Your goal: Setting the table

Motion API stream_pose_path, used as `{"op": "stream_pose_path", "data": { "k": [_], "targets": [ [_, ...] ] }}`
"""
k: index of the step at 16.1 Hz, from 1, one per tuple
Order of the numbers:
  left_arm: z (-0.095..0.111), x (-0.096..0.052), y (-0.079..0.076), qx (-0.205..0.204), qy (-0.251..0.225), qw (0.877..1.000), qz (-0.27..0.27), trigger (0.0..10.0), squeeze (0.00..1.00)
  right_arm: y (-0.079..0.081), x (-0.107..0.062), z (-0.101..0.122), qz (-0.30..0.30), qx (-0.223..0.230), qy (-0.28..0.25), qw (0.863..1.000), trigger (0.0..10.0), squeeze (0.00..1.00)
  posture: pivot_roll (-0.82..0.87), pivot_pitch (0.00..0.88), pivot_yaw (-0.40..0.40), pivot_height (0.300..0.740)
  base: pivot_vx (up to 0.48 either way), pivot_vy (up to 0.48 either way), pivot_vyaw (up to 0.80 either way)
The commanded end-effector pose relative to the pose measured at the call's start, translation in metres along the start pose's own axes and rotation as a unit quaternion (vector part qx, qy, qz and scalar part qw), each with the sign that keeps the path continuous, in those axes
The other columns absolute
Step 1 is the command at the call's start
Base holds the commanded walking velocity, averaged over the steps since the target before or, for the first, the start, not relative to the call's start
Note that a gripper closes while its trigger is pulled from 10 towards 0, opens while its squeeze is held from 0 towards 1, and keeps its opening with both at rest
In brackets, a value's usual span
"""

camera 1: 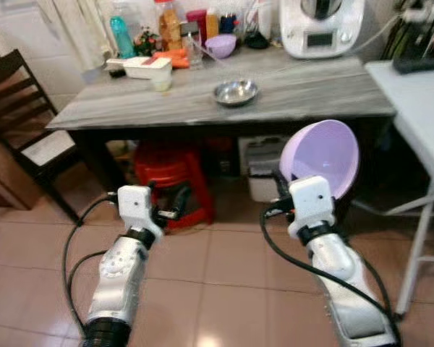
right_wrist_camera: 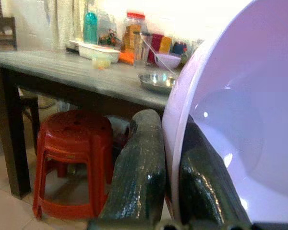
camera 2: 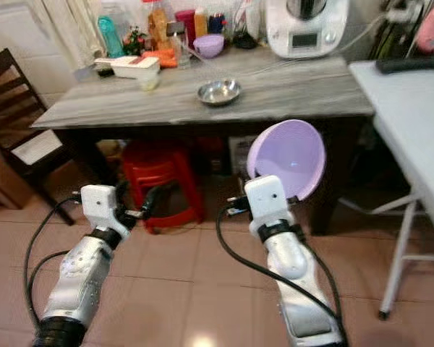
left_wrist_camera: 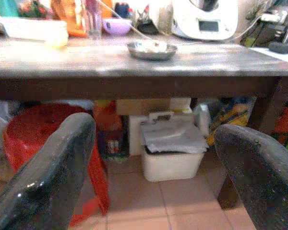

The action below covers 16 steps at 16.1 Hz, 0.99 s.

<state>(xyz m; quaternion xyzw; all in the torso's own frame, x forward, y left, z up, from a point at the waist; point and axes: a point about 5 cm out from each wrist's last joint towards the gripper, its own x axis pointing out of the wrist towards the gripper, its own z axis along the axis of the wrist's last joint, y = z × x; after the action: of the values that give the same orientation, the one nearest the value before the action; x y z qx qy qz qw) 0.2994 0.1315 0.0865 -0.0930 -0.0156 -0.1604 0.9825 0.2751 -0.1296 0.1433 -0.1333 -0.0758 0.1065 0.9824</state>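
Right gripper [right_wrist_camera: 168,191] pinching the rim of a light purple round plastic bowl [camera 1: 322,155], one black finger [right_wrist_camera: 139,167] outside the wall and one inside. Bowl held up in the air on its side, hollow facing back at the robot, in front of the long grey wooden counter [camera 1: 311,90] and not yet over it. Left gripper [left_wrist_camera: 153,163] wide open, holding nothing, raised above counter height and pointed level toward the counter.

Probably a light bowl, thin and stiff, smooth and a bit slippery. Not likely to break if dropped, but easy to let slide. Best held by the rim, just like now, with a firm squeeze. Needs turning flat before setting down.

On the counter: a small shiny metal dish [camera 1: 236,92] near the middle, a smaller purple bowl [camera 1: 220,45] at the back, a white flat box [camera 1: 146,66], a teal bottle [camera 1: 122,36], an orange jar [camera 1: 169,27] and a big white kitchen machine [camera 1: 322,25]. Lots of bare grey top near the front edge, good for a bowl.

Under the counter: a red plastic stool [camera 1: 170,173] and a white bin with a lid [left_wrist_camera: 170,148]. Dark wooden chair [camera 1: 18,108] off to the left, white folding table [camera 1: 419,108] to the right. Pinkish tile floor [camera 1: 224,267] below.
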Motion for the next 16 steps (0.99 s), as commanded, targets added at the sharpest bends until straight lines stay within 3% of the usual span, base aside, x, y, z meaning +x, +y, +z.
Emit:
{"op": "stream_pose_path", "data": {
  "k": [1, 6, 16],
  "targets": [
    [0.0045, -0.0001, 0.0040, 0.019, -0.006, 1.000, 0.001, 10.0, 0.00, 0.0006, 0.0026, 0.0063, -0.001, 0.004, -0.014, 1.000, 10.0, 0.00, -0.15, 0.000, 0.132, 0.740, 0.000, 0.000, 0.00],
    [0.0071, -0.0001, 0.0047, 0.023, -0.013, 1.000, -0.007, 10.0, 0.00, 0.0012, 0.0033, 0.0056, 0.001, 0.000, -0.015, 1.000, 10.0, 0.00, -0.15, 0.000, 0.132, 0.740, 0.000, 0.000, 0.00],
    [0.0065, 0.0014, 0.0026, 0.024, -0.015, 0.999, -0.019, 10.0, 0.00, 0.0018, 0.0059, 0.0076, 0.006, -0.005, -0.025, 1.000, 10.0, 0.00, -0.15, 0.000, 0.132, 0.740, 0.310, 0.000, 0.00]
  ]
}}
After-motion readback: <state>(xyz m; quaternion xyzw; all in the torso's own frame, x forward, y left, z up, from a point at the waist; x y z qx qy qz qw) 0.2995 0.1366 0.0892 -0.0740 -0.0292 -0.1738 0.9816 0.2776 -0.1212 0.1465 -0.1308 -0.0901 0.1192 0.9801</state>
